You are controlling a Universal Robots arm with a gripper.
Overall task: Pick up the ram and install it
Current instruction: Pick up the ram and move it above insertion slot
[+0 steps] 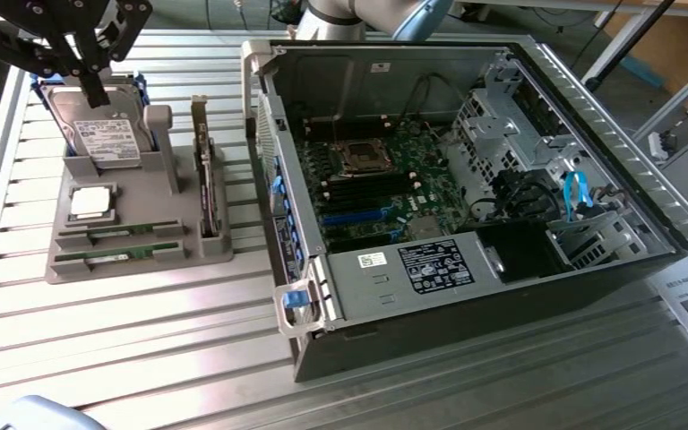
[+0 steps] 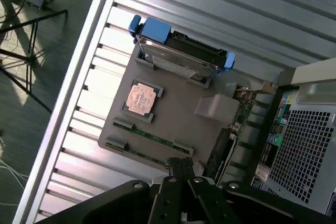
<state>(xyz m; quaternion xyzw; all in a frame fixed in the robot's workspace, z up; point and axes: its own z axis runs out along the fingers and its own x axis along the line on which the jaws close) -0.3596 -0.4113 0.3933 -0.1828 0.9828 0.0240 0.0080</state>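
Note:
Two thin green ram sticks stand on edge in slots along one edge of the grey holder. In the exterior view my gripper hangs high above the holder, over the hard drive. Its black fingers are shut with nothing between them. In the wrist view the shut gripper looks down on the holder, near one end of the ram sticks and well above them. The open computer case lies at the exterior view's right, its motherboard exposed.
On the holder also sit a hard drive in a blue frame, a square processor chip and an upright dark expansion card. The case wall stands close beside the holder. All rest on a slatted metal table.

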